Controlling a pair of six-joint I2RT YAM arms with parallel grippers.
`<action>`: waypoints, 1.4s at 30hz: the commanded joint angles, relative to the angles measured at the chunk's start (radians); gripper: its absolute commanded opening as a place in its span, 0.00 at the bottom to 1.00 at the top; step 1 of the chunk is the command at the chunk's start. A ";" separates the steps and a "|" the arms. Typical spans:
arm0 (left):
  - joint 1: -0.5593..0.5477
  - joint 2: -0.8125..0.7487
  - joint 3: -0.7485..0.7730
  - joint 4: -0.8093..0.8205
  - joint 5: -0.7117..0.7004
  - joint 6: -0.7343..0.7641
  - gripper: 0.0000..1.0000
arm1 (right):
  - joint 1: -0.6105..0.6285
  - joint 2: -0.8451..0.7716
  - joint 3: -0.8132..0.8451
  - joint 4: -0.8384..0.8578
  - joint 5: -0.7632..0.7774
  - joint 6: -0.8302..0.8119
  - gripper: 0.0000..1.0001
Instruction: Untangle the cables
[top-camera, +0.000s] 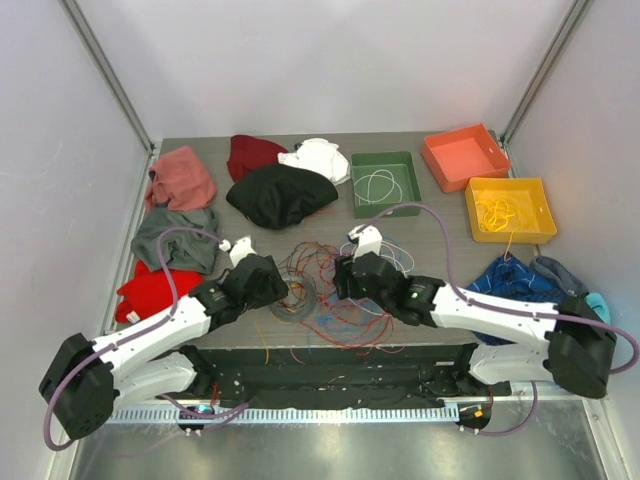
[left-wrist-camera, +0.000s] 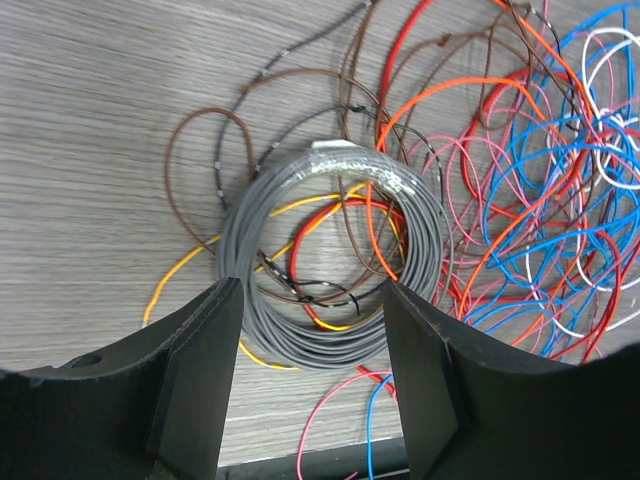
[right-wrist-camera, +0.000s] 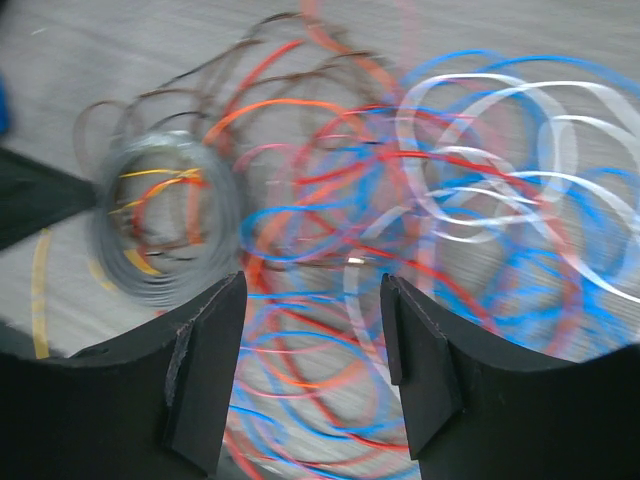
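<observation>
Two tools are hovering over one tangle of cables (top-camera: 330, 292) that is lying on the table (left-wrist-camera: 90, 150), between and just beneath them. The left tool (left-wrist-camera: 310, 300) is holding its fingers spread, pinching nothing. One grey coil (left-wrist-camera: 238, 235) is lying directly under it, with its near arc passing between the fingers. The right tool (right-wrist-camera: 312, 290) is likewise standing spread, gripping nothing, with blue, white, red and orange loops showing blurred below and ahead of it. Beyond both tools, three trays are sitting: a green tray (top-camera: 384, 155) holding white cable, an orange tray (top-camera: 465, 156), and a yellow tray (top-camera: 508, 183) holding yellow cable.
</observation>
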 joint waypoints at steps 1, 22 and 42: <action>0.002 -0.010 -0.001 0.077 0.042 -0.001 0.62 | 0.006 0.103 0.070 0.122 -0.158 0.058 0.64; 0.002 -0.227 -0.082 0.001 0.007 -0.001 0.63 | -0.060 0.427 0.167 0.355 -0.100 0.167 0.28; 0.002 -0.296 -0.061 0.112 -0.006 0.050 0.63 | -0.043 -0.141 0.841 -0.168 -0.074 -0.202 0.01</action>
